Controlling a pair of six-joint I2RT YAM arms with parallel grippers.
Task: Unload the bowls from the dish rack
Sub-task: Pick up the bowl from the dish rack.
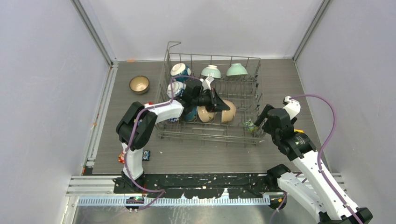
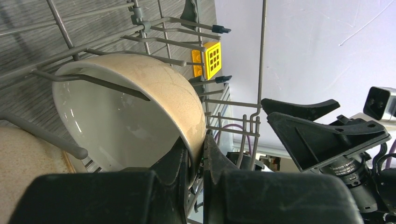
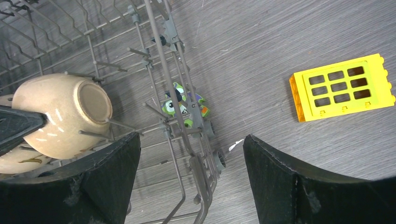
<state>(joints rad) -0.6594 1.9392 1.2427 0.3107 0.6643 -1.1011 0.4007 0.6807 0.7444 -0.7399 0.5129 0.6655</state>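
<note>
Pinching the rim of the beige bowl (image 2: 154, 93) with the left gripper (image 2: 196, 150), to lift it from the dish rack (image 1: 210, 139). Hovering nearby with the right gripper (image 3: 190, 142) wide open.

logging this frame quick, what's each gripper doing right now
left gripper: closed on the rim of the beige bowl
right gripper: open, holding nothing
</note>
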